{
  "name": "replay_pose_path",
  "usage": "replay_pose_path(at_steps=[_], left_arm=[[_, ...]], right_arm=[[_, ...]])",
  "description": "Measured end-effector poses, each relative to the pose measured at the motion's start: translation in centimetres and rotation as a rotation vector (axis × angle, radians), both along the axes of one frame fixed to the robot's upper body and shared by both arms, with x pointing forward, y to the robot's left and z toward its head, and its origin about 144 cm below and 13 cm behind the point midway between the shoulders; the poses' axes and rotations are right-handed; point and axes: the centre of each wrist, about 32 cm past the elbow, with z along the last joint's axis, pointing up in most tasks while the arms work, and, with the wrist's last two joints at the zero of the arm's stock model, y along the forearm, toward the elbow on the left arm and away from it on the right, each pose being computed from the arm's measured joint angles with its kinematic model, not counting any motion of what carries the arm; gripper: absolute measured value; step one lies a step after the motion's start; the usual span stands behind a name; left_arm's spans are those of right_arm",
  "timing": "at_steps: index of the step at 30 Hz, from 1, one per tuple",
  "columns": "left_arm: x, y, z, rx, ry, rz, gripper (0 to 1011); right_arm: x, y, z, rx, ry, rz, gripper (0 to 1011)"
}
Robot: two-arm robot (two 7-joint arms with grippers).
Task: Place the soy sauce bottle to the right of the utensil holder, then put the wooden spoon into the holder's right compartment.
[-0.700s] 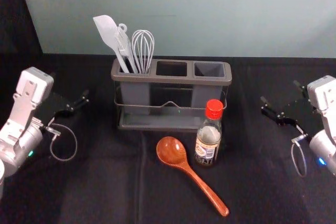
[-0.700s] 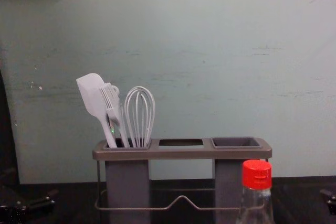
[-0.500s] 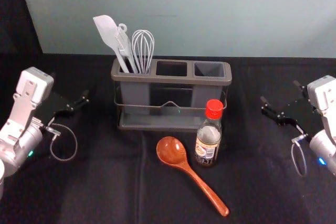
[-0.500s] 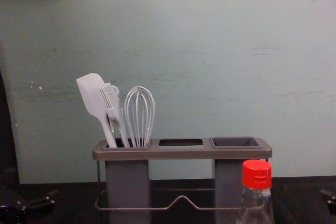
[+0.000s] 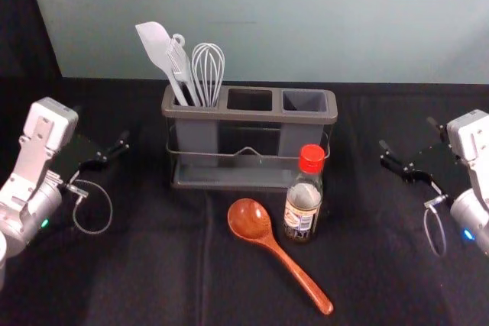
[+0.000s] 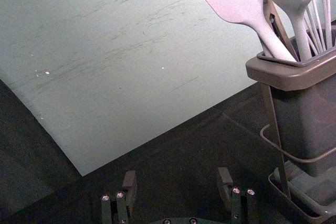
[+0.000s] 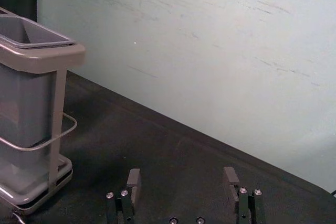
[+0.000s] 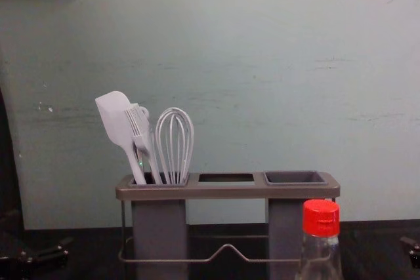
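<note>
The soy sauce bottle [image 5: 303, 196], red-capped, stands upright in front of the holder's right part; its cap [image 8: 321, 218] rises in front of the right compartment in the chest view. The wooden spoon [image 5: 280, 253] lies on the cloth, bowl beside the bottle and handle slanting toward the front right. The utensil holder [image 5: 252, 115] has an empty right compartment [image 5: 304, 101]. My left gripper [image 5: 103, 137] is left of the holder, its fingers apart around nothing in its wrist view [image 6: 178, 184]. Off to the holder's right is my right gripper [image 5: 411, 146], also open and empty [image 7: 182, 184].
A white spatula [image 5: 159, 53], a brush and a whisk [image 5: 208, 72] stand in the holder's left compartment. Behind the black cloth-covered table [image 5: 153, 265] rises a pale wall [image 5: 306, 20]. Bare cloth lies between the holder and each gripper.
</note>
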Motion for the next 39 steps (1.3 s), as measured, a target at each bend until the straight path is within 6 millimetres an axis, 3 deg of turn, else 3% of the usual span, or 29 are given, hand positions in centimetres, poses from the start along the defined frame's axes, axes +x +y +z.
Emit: replay_pose_path(at_steps=[39], left_arm=[[0.0,0.0,0.0,0.0,0.0,0.0,1005]], right_arm=[[0.0,0.0,0.0,0.0,0.0,0.0,1003]])
